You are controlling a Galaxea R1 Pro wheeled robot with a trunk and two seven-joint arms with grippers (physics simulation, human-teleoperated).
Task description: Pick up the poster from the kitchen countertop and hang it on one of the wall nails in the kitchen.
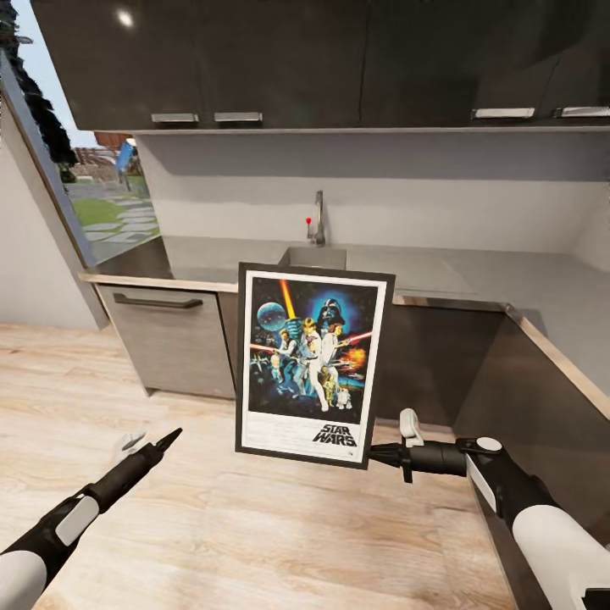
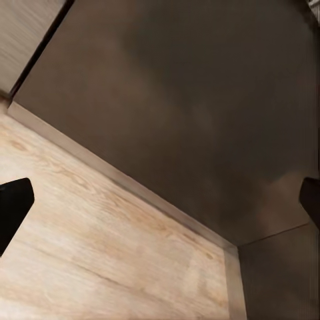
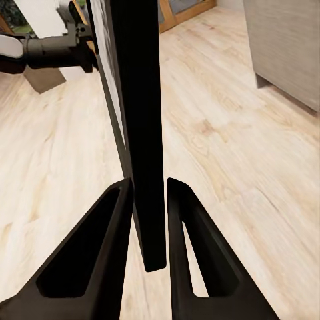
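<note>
A: Poster [image 1: 310, 364] off the counter [image 1: 474, 284] already? Where exactly?

B: Yes. Held upright in mid-air, in front of the sink [image 1: 313, 256] cabinets, above the wooden floor [image 1: 254, 525]. Printed side facing the head camera, "STAR WARS" strip at the bottom. Tilted slightly, not touching the counter.

A: Gripped by which hand?

B: Right hand [image 1: 374, 455], at the lower right corner of the frame. Confirmed in the right wrist view: black frame edge [image 3: 147, 133] clamped between the two fingers [image 3: 107, 247], both pressed to it. Right hand [image 3: 150, 220] closed on the poster, then.

A: And the left hand?

B: Left hand [image 1: 152, 447] low over the floor, well apart from the poster, holding nothing. In the left wrist view, fingertips [image 2: 13, 207] spread to opposite edges, only floor and cabinet front [image 2: 193, 113] between them. Spread wide, empty.

A: So progress?

B: Pickup done, judged from the poster clear of the counter and gripped. Hanging not yet done. No wall nail made out anywhere; small red mark [image 1: 308, 221] by the tap [image 1: 318, 219], too small to tell what.

A: Left to do?

B: Probably finding a nail, carrying the poster to that wall, raising it and hooking it on. Corner grip only, so some risk of swinging or slipping on the way.
</note>
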